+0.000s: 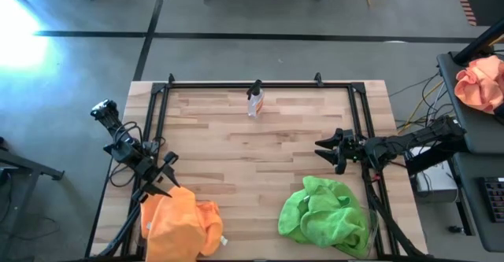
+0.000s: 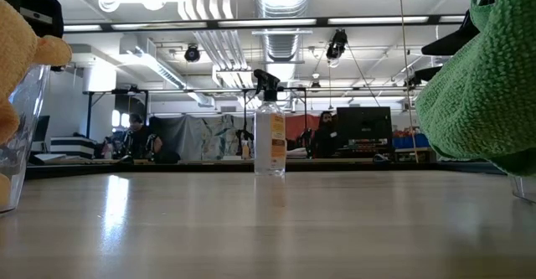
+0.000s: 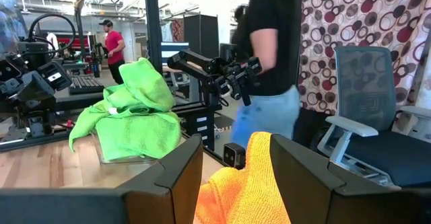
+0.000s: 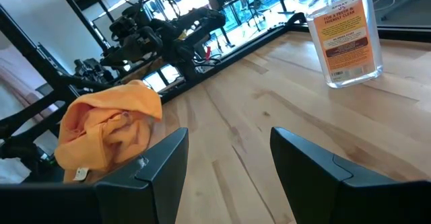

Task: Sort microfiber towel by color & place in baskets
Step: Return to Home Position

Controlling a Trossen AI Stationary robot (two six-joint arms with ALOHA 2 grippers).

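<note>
The orange towels lie heaped in the left basket and the green towels in the right basket, both at the table edge opposite the spray bottle. The left claw hangs just beside the orange heap and the right claw near the green heap, each with fingers apart and empty. Sorting appears complete, and both arms are already still, raised clear of the basket rims.

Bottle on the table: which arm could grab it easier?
Probably right: the right gripper is open, empty and nearer the bottle. The left gripper is farther off, by the orange towels.
</note>
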